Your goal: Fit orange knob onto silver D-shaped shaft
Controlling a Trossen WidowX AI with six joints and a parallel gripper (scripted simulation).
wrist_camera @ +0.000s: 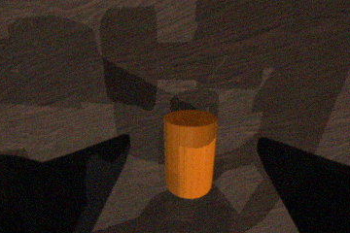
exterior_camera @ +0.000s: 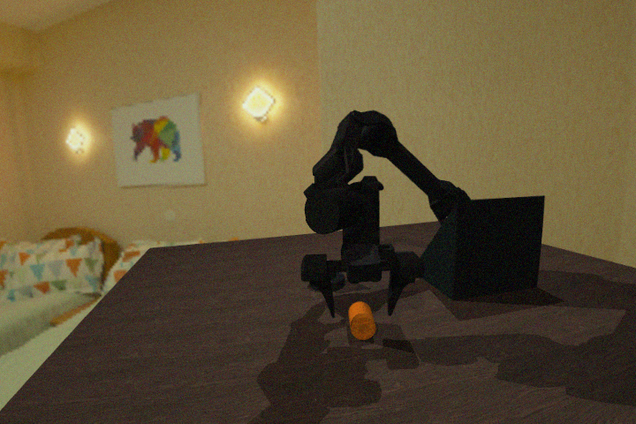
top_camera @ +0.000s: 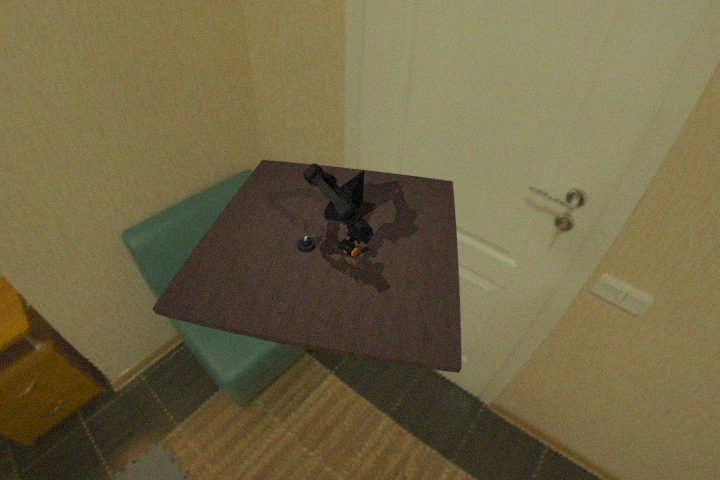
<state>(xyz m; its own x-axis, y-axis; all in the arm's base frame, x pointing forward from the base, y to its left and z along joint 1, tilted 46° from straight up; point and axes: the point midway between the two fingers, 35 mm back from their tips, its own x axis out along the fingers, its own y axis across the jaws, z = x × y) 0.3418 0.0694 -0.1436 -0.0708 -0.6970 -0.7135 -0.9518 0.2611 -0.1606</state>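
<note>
The orange knob (top_camera: 354,251) (exterior_camera: 362,324) (wrist_camera: 190,160) is a cylinder lying on its side on the table. I cannot make out a hole in it. My gripper (top_camera: 350,247) (exterior_camera: 361,314) (wrist_camera: 192,142) is open, pointing down, with nothing held. Its fingertips stand on either side of the knob, apart from it, with a gap at each side in the wrist view. The dark round pedestal (top_camera: 306,245) with its small silver shaft (top_camera: 305,238) stands left of the knob in the top view. In the exterior view it is mostly hidden behind the gripper; the wrist view does not show it.
A dark wedge-shaped block (top_camera: 354,187) (exterior_camera: 494,250) stands by the arm's base, to the right of the gripper in the exterior view. The brown table (top_camera: 259,294) (exterior_camera: 154,299) carries broad arm shadows around the knob.
</note>
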